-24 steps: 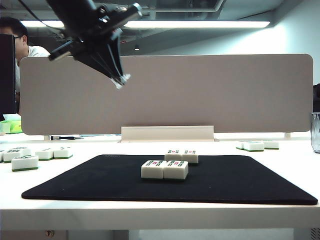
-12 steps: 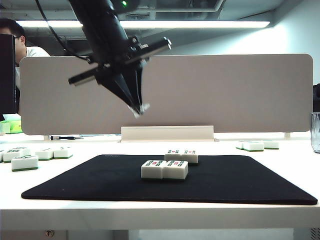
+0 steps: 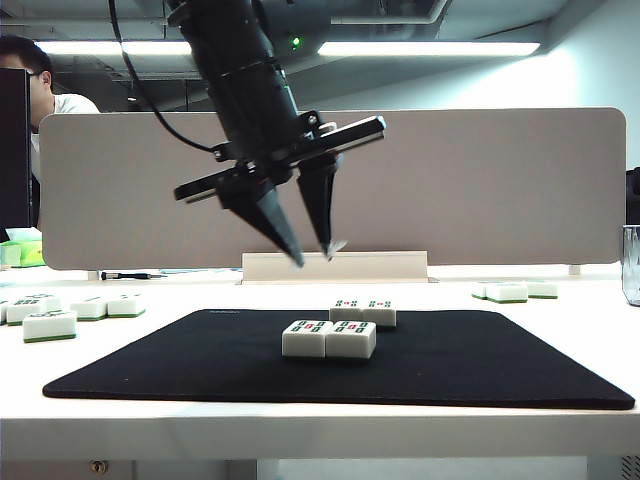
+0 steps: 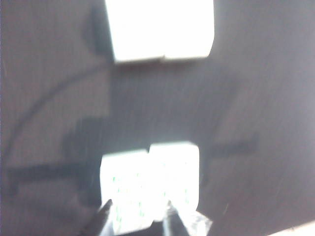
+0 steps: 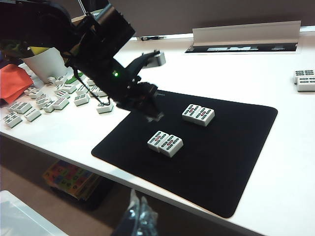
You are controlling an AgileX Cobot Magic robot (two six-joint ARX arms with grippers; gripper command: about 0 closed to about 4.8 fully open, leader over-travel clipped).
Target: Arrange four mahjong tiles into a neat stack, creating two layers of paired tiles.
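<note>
The left end effector (image 3: 315, 250) hung above the black rectangular mat (image 3: 180, 370) on the white bench (image 3: 300, 430), jaws partly apart and empty. Four small white green-backed mahjong tiles lay below in two pairs: the near pair (image 3: 329, 339), the far pair (image 3: 363, 311). The right end effector (image 5: 138, 219) was held high, shut and empty.

Left tool (image 3: 313, 253) hangs parted above paired mahjong tiles (image 3: 329, 339).
</note>
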